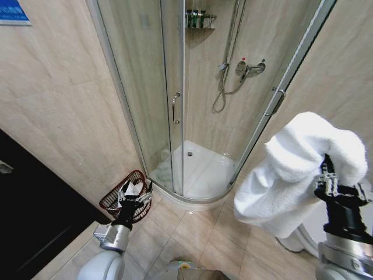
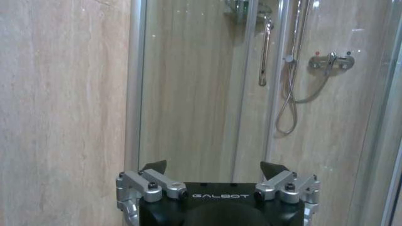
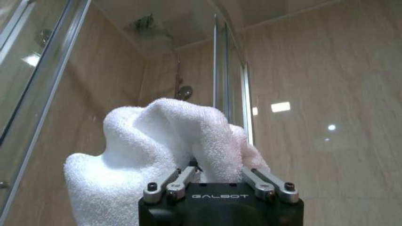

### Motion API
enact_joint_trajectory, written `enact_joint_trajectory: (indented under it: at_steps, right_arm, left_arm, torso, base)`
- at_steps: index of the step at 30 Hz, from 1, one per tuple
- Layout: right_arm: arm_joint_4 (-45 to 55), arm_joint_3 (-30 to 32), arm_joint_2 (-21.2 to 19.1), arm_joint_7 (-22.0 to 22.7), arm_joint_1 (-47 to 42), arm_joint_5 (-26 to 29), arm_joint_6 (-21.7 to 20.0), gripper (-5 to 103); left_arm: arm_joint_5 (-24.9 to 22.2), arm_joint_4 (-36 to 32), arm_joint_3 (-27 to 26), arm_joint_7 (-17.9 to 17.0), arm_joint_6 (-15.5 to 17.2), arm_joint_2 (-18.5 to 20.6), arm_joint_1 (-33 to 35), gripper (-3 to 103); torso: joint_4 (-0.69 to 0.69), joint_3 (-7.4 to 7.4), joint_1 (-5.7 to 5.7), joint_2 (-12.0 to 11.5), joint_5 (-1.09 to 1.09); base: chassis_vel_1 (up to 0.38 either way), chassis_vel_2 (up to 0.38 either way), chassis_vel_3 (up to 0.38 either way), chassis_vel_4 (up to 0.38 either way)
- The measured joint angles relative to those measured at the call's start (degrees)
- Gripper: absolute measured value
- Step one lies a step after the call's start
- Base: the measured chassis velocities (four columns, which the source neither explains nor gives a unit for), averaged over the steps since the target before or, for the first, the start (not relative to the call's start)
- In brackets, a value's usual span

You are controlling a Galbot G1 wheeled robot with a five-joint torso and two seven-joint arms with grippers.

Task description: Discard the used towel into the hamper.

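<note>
A thick white towel (image 1: pixel 291 169) hangs bunched at the right of the head view, held up off the floor by my right gripper (image 1: pixel 326 175), which is shut on its top fold. In the right wrist view the towel (image 3: pixel 157 146) bulges over the gripper (image 3: pixel 217 172). The hamper (image 1: pixel 113 201), a small red-brown wire basket holding something white, stands on the floor at the lower left against the wall. My left gripper (image 1: pixel 135 195) hovers over the hamper with its fingers apart; in the left wrist view the gripper (image 2: pixel 215 168) is open and holds nothing.
A curved glass shower cabin (image 1: pixel 175 111) with a white tray (image 1: pixel 201 172) stands straight ahead, its door handle (image 1: pixel 175 108) facing me. A dark door (image 1: pixel 29 216) is at the far left. Beige floor tiles (image 1: pixel 192 233) lie between hamper and towel.
</note>
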Motion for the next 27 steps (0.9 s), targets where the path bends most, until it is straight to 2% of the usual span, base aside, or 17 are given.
enact_joint_trajectory:
  at_steps: [7,27]
  right_arm:
    - [0.0,0.1,0.0,0.0,0.0,0.0,0.0,20]
    - [0.0,-0.2,-0.1,0.0,0.2,0.0,0.0,20]
  left_arm:
    - [0.0,0.0,0.0,0.0,0.0,0.0,0.0,100]
    - [0.0,0.0,0.0,0.0,0.0,0.0,0.0,100]
  torso:
    - [0.0,1.04,0.86,1.9,0.0]
    - [0.0,0.89,0.72,1.6,0.0]
  base:
    - [0.0,0.0,0.0,0.0]
    - [0.0,0.0,0.0,0.0]
